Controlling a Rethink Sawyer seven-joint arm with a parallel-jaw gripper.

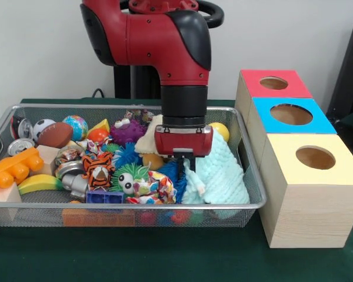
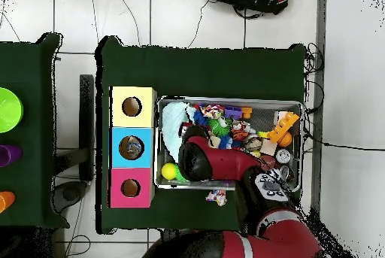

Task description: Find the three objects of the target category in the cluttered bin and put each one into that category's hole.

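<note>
You are working at the bin: the tool [image 1: 184, 157] hangs low in the wire bin [image 1: 250, 197], at the pale blue knitted cloth [image 1: 223, 173]; whether it is closed on the cloth I cannot tell. The target category is not shown, and you must carry an object to one hole: red box [image 1: 273, 84], blue box [image 1: 291, 115] or yellow box [image 1: 315, 158]. The desk [image 1: 165, 258] is covered in dark green; the floor [image 2: 195, 14] has white tiles with cables.

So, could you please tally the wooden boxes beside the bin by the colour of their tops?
Red-topped box: 1
Blue-topped box: 1
Yellow-topped box: 1
Total: 3 boxes, each with one round hole.
</note>
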